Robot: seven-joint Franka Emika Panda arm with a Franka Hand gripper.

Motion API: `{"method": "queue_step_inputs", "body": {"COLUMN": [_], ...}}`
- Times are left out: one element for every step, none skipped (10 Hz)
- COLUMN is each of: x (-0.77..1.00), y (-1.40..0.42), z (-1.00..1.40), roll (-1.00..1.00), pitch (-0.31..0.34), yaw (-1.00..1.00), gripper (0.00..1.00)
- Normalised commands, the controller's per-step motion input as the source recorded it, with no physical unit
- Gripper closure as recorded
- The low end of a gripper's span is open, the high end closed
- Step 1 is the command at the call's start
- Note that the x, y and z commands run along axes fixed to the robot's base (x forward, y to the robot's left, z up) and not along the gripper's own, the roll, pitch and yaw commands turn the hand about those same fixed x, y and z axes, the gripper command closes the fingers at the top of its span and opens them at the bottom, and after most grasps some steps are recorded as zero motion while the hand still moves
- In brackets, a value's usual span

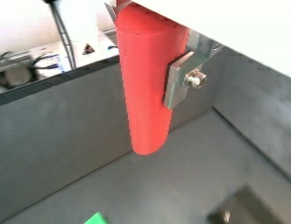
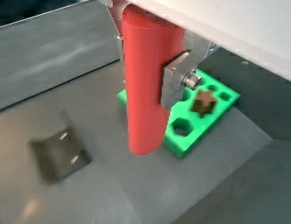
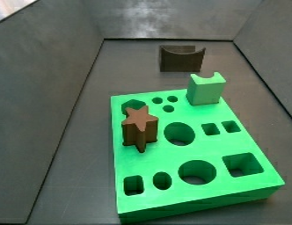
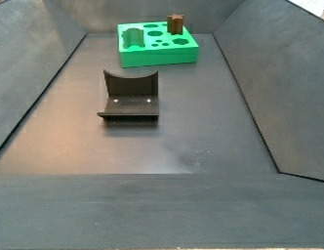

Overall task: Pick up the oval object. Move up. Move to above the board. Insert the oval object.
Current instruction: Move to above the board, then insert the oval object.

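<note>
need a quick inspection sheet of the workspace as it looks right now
surface: dark grey floor with sloped grey walls, bare apart from the items below
job's things: red peg held upright in the gripper, clear of the floor in both wrist views; board flat on the floor, several holes open
clutter: brown star block standing in the board; small green block at the board's edge; fixture on the floor apart from the board
grippers: gripper shut on the peg, raised, out of both side views; board partly behind the peg in a wrist view
cables: some beyond the wall in a wrist view
surroundings: blurred bright background beyond the wall in a wrist view
</note>
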Motion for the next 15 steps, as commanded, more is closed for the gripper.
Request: {"method": "queue_step_inputs", "body": {"x": [0.58, 0.61, 0.64, 0.57, 0.4, 0.26, 0.14, 0.0, 0.0, 0.0, 0.0, 0.05, 0.0, 0.0, 0.0], "y": [-1.0, -1.0, -1.0, -0.87, -0.59, -0.36, -0.18, -0.07, -0.06, -0.19, -0.29, -0.1, 0.0, 0.0, 0.0], "z": [-0.1, -0.09, -0.08, -0.06, -0.03, 0.0, 0.01, 0.0, 0.0, 0.0, -0.05, -0.07, -0.06, -0.07, -0.07], "roll": [-0.06, -0.04, -0.04, -0.03, 0.0, 0.02, 0.03, -0.02, 0.03, 0.06, 0.09, 0.02, 0.0, 0.0, 0.0], "pitch": [0.219, 0.186, 0.17, 0.157, 0.145, 0.125, 0.081, 0.0, 0.0, 0.0, -0.06, -0.106, -0.094, -0.111, -0.113], "yaw": [-0.96, -0.5, -0.27, -0.13, -0.05, -0.03, -0.01, 0.0, 0.0, 0.0, -0.37, -0.9, -1.0, -1.0, -1.0], "gripper": [1.0, 1.0, 1.0, 1.0, 1.0, 1.0, 1.0, 1.0, 1.0, 1.0, 1.0, 1.0, 1.0, 1.0, 1.0]}}
